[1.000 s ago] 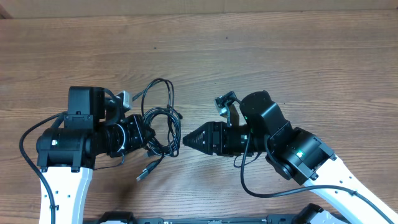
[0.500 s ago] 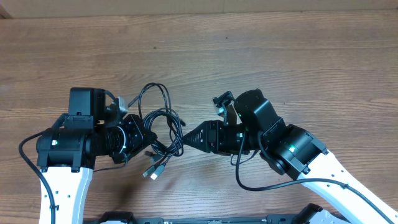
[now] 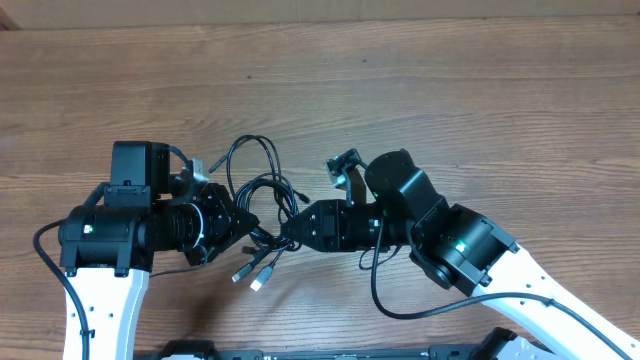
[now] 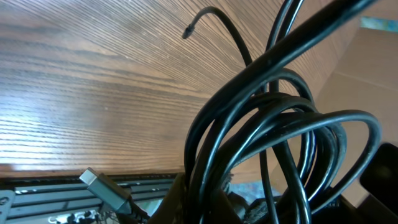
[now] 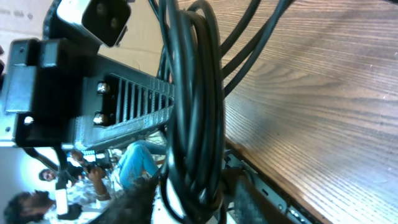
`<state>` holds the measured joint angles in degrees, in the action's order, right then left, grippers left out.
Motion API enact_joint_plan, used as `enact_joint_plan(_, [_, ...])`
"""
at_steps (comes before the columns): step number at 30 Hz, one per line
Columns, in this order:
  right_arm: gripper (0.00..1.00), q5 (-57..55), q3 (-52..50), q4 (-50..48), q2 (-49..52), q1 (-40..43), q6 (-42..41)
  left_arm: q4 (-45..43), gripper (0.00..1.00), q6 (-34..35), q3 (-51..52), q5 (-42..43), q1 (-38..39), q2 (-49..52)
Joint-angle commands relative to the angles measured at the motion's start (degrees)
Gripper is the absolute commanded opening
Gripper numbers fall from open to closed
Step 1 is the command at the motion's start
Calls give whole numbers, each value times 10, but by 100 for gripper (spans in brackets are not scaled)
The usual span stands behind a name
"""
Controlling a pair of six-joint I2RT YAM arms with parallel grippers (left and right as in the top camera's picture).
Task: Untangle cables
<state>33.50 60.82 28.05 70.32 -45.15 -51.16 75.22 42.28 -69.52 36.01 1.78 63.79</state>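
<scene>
As R gripper (image 3: 284,231) has pushed fwd, jaws narrowing astride cables (image 5: 193,93); can't tell if clamped yet; L gripper (image 3: 243,222) opposite, pinched shut on same cables; R closing and moving nearer L prob next.

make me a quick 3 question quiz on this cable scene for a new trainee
1. True or false: the cables lie straight and separate on the table.
2. The left gripper is: A) open above the table, B) shut on the cables, C) out of view.
3. Where do the fingers of the right gripper sit relative to the cable bundle?
Key: 1 false, they form one looped bundle; 2 B; 3 one on each side of it.
</scene>
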Motion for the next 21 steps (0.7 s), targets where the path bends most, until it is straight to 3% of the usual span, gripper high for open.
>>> enact_joint_plan(1, [29,-9,11,-3,16,-5,1,0,4,32,0,35,-2,-1])
enact_joint_plan(5, [4,-9,11,-4,25,-13,-1,-5,4,45,0,31,-2,-1])
enact_joint_plan(16, [4,86,11,-80,15,5,10,17,4,-25,0,-204,-2,-1])
enact_joint_plan(21, [4,142,11,-113,5,28,59,27,4,-25,0,-225,-2,-1])
